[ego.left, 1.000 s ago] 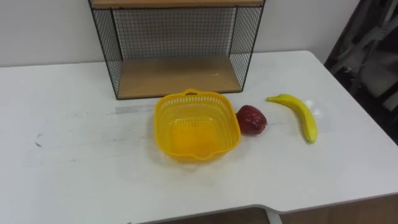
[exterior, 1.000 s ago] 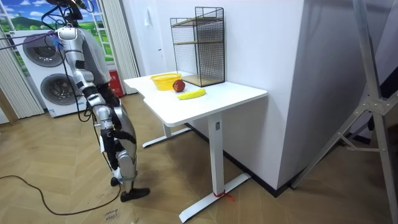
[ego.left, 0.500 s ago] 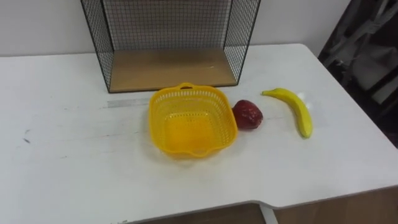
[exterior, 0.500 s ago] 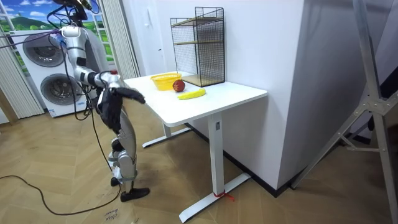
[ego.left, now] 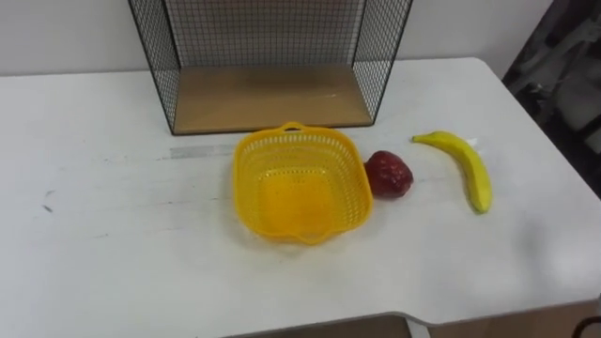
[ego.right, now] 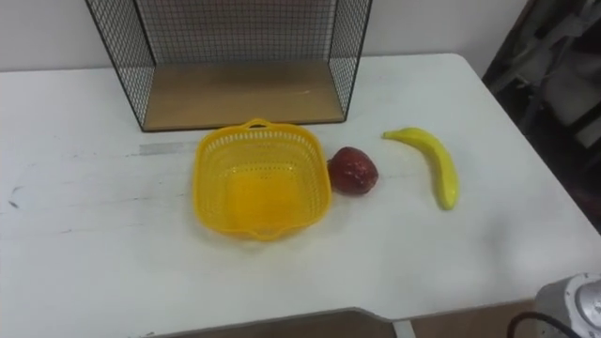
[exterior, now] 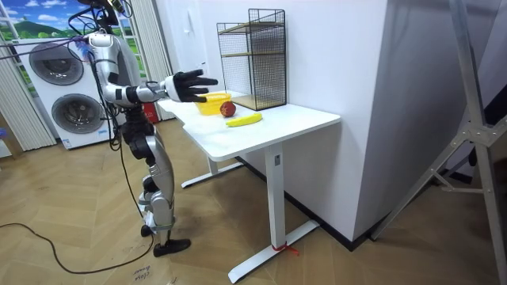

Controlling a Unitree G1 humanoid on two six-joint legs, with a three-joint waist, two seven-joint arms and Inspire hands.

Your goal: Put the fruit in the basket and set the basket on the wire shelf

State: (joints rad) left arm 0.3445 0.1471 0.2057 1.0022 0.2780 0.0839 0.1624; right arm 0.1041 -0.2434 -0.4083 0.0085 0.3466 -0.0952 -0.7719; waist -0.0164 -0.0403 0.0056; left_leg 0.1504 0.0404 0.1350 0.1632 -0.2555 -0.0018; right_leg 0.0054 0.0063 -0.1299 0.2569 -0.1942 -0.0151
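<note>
An empty yellow plastic basket (ego.left: 240, 188) sits on the white table (ego.left: 113, 244), just in front of the black wire shelf (ego.left: 272, 56) with its wooden floor. A dark red fruit (ego.left: 388, 175) lies against the basket's right side. To the right of it a banana (ego.left: 463, 167) lies on the table by itself. In the room view I stand at the table's end nearest the room view's left. My right hand (exterior: 188, 85) is raised well above table height, fingers spread, open and holding nothing.
The table's right edge (ego.left: 554, 160) runs close behind the banana, with dark equipment beyond it. Part of my right arm (ego.right: 582, 300) shows at the lower right corner. Washing machines (exterior: 59, 95) stand behind me in the room view.
My right arm has swung up from beside my body to reach out level over the table's end. The eye view has shifted a little; basket and fruit lie as before.
</note>
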